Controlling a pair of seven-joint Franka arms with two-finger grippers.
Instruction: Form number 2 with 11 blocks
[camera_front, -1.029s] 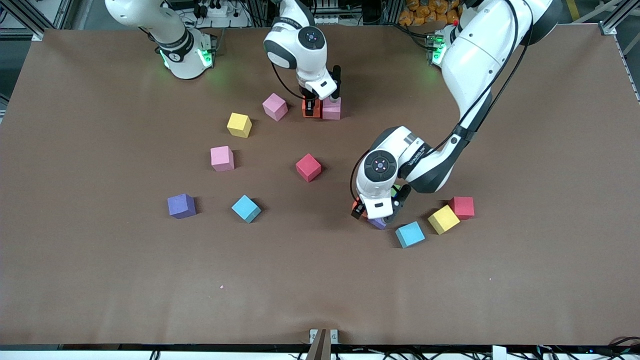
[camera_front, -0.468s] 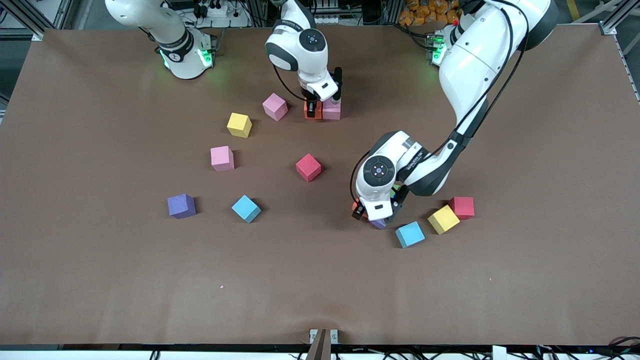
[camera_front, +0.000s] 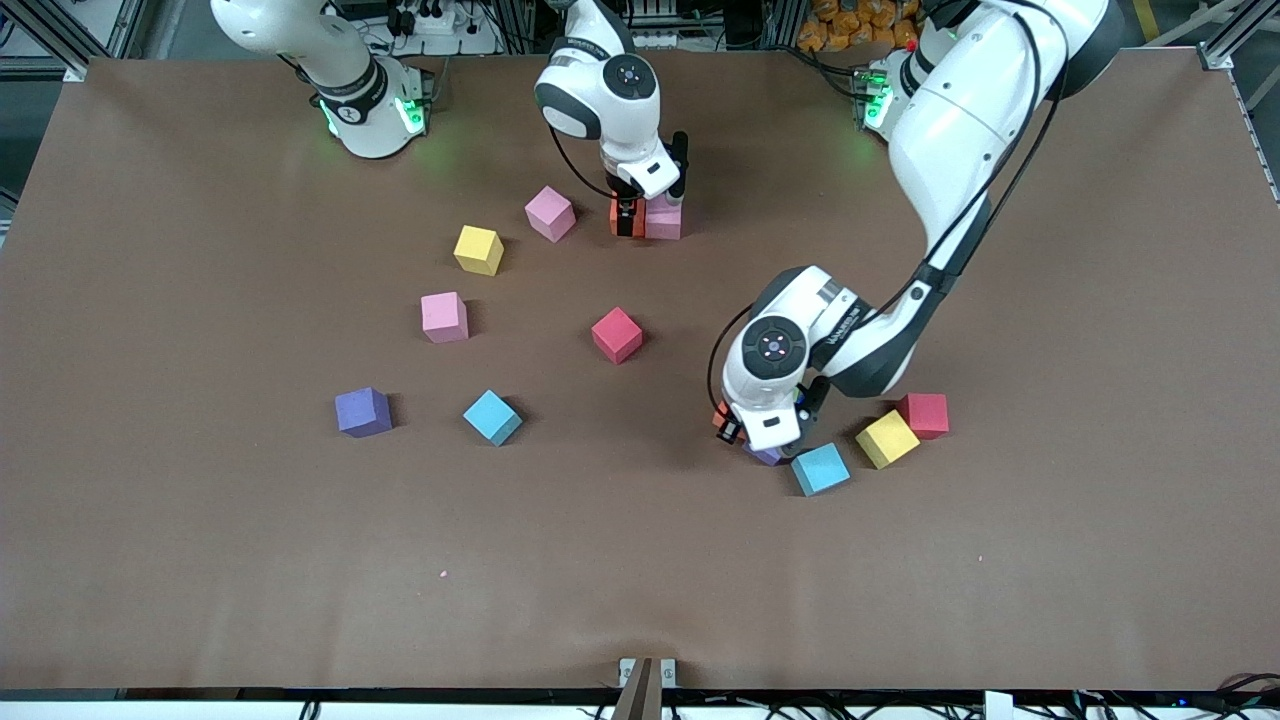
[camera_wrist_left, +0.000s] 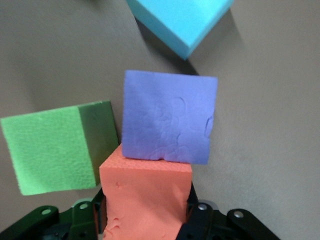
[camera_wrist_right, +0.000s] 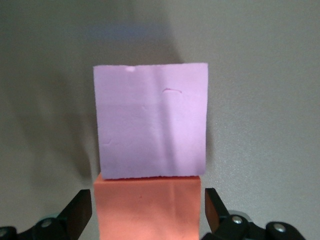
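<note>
Two blocks of the digit 2 laid; a third being picked up.

Front view: the right gripper (camera_front: 628, 222) stands at the orange cube (camera_front: 618, 217) abutting a pink cube (camera_front: 664, 220), near the robots' bases.
Left wrist view: the left gripper (camera_wrist_left: 146, 220) is closing on another orange block (camera_wrist_left: 146, 200), touching a purple cube (camera_wrist_left: 167, 117) and beside a green cube (camera_wrist_left: 50, 147); I judge it must lift next.
Right wrist view: fingers (camera_wrist_right: 80, 212) apart, clear of the placed orange cube; retreat should follow.

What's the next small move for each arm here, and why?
Probably lift the right pincer straight up: its fingers stand apart from the orange foam cube, which abuts the pink foam cube. The left pincer is closing on another orange cube; raise it next.
</note>
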